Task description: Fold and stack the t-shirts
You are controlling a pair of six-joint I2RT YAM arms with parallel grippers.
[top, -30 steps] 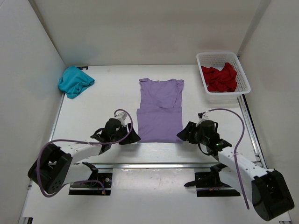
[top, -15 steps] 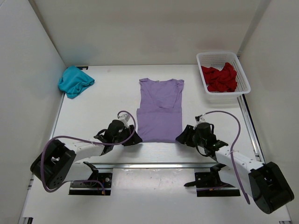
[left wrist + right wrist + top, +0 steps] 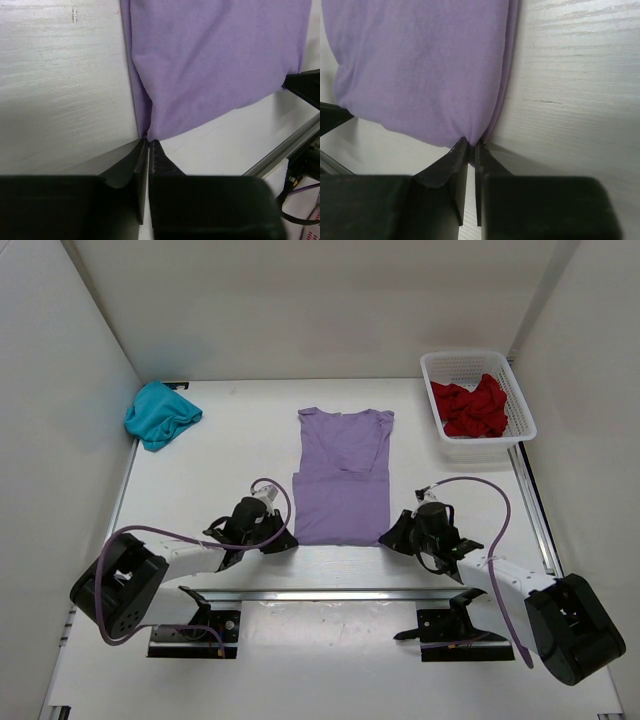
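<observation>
- The lavender t-shirt (image 3: 343, 475) lies flat at the middle of the table (image 3: 220, 450), neck toward the far wall. A second layer of cloth covers its near half, and that layer's edge runs across the middle of the shirt.
- The left gripper (image 3: 283, 540) is at the shirt's near left corner. In the left wrist view its two black fingers (image 3: 125, 165) are pressed together, with the corner of the lavender t-shirt (image 3: 215, 60) pinched at their tips.
- The right gripper (image 3: 390, 538) is at the near right corner. In the right wrist view its fingers (image 3: 442, 165) are likewise closed together on the corner of the lavender t-shirt (image 3: 420, 65).
- Both arms reach low and forward from their bases, one on each side of the shirt.
- A metal rail (image 3: 340, 593) runs across the table just behind the grippers, on the near side.
- The teal t-shirt (image 3: 160, 415) sits crumpled at the far left of the table, against the side wall and well apart from the lavender one.
- The red t-shirt (image 3: 470, 408) is bunched inside a white mesh basket (image 3: 465, 355) at the far right corner.
</observation>
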